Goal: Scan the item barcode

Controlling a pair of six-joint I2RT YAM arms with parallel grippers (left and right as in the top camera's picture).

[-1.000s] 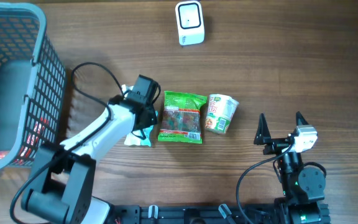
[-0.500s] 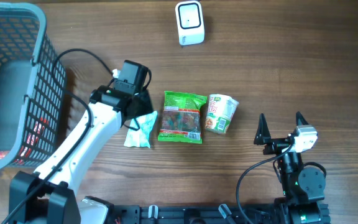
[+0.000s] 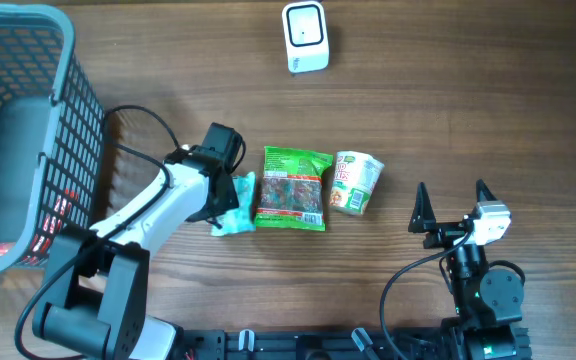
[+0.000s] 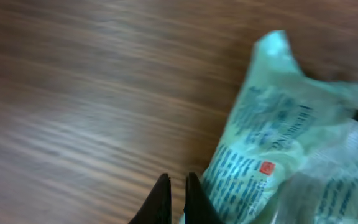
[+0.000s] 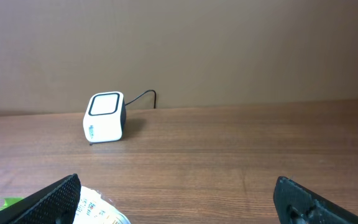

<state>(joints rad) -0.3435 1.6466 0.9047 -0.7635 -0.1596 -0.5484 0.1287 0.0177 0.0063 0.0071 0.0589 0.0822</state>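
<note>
Overhead: left pincer clenched above the pale green packet, basket near on the left, snack bag just beside on the right, open wood toward the scanner

Left wrist: packet just right of the shut fingertips

Right wrist: right pincer released, scanner ahead

Even bright light; soft shadows; left wrist view motion-blurred.

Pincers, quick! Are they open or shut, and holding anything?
Left pincer: shut, beside the pale green plastic packet; grip cannot be told.
Right pincer: open, empty.
</note>
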